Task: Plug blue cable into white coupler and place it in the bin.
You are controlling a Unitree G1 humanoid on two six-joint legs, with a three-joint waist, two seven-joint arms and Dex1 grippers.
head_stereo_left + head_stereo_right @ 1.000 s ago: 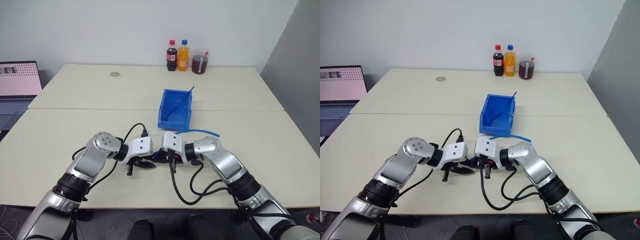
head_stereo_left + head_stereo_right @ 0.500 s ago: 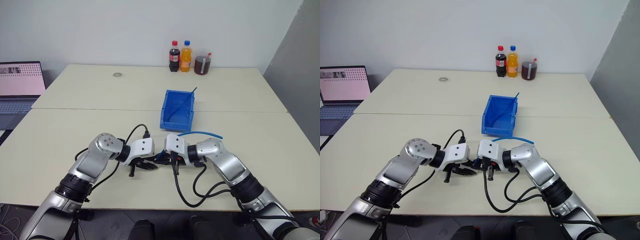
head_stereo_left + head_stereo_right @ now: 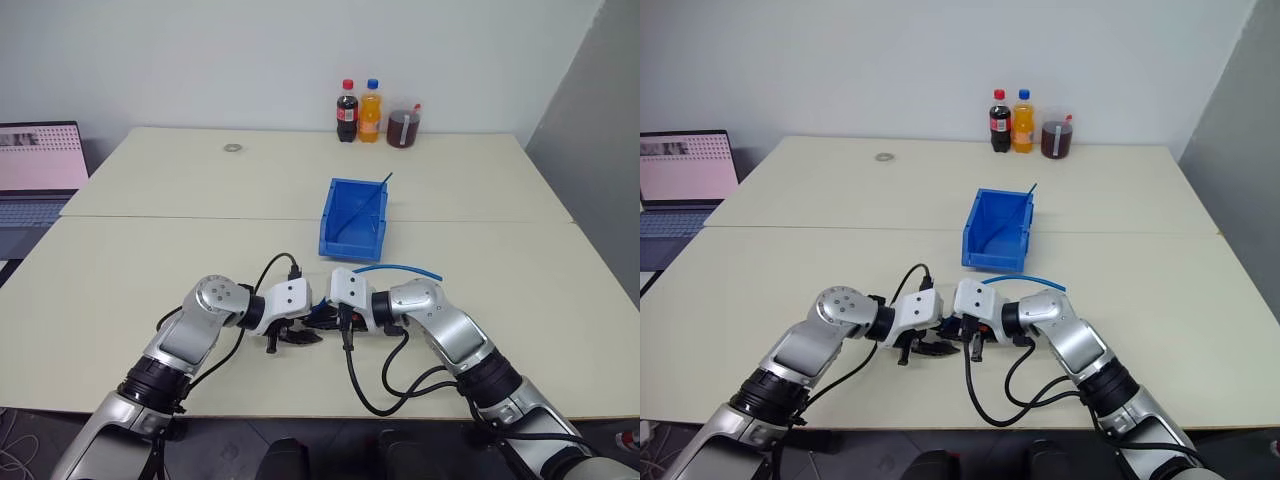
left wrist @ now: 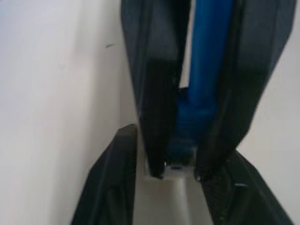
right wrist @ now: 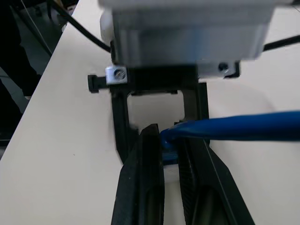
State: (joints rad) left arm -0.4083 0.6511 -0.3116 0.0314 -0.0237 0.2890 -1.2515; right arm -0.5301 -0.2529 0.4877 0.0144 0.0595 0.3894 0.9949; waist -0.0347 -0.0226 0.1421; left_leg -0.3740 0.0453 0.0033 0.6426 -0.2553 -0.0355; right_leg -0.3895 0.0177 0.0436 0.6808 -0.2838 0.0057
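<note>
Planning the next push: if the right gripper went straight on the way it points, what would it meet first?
Probably the left gripper, facing it just beyond the blue cable that the right gripper pinches; depth is unclear.

Your left hand (image 3: 297,336) has loosened since a second ago, its black fingers (image 4: 112,187) now parted wider around the white coupler (image 4: 174,169) where the blue cable (image 4: 206,61) meets it, low over the bench (image 3: 150,270).

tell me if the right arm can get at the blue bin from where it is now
Probably yes. The bin stands just beyond the right gripper, with bare table between them. But its fingers are shut on the blue cable, so it would bring the cable along.
</note>
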